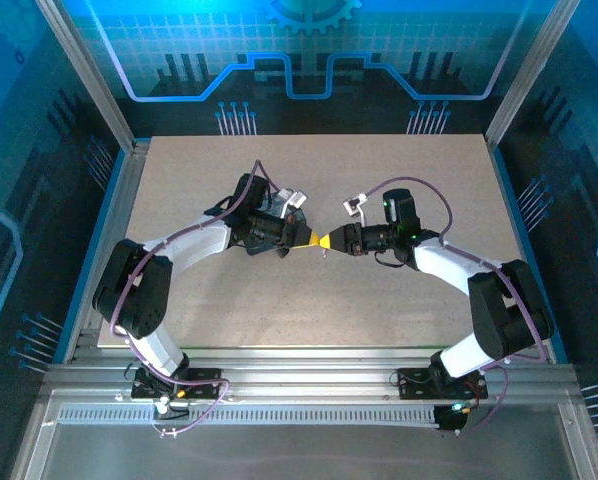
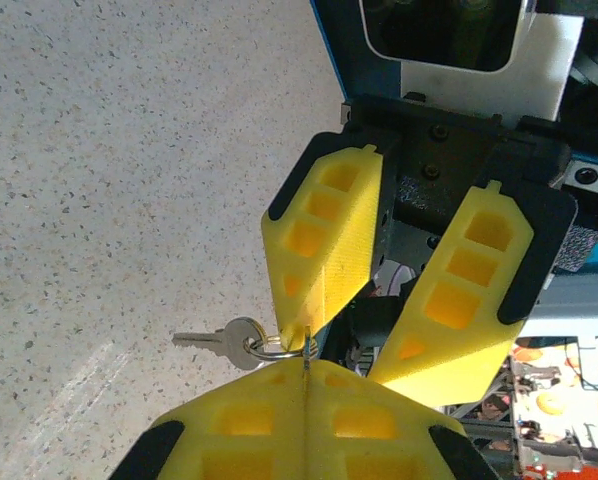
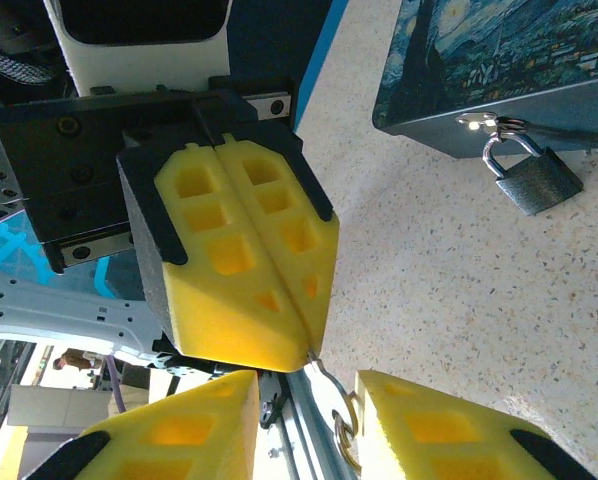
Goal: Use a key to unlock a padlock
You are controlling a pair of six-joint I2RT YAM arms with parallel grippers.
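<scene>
Above the middle of the table point(image 1: 379, 180), the two arms met tip to tip. The left gripper point(image 2: 306, 368) had its yellow jaws pressed fully together, and a thin wire key ring point(image 2: 267, 347) was pinched at their very tip. The key point(image 2: 207, 340) hung from that ring in the air, pointing down and away from the jaws, over the speckled table. The right gripper point(image 2: 359, 360) faced it with its jaws partly open and holding nothing. The tip of one of its fingers point(image 2: 324, 240) was right at the ring and the other stood well off to the side. From the right wrist, the closed left jaws came down between the parted right fingers, with the ring dangling in the gap between them. The padlock point(image 3: 537, 180) was well apart from both grippers. Its shackle was closed and looped through the hasp point(image 3: 491, 124) on the front of a dark blue swirl-painted tin point(image 3: 489, 60), and its body was tilted, resting on the table just beside the tin's wall.
</scene>
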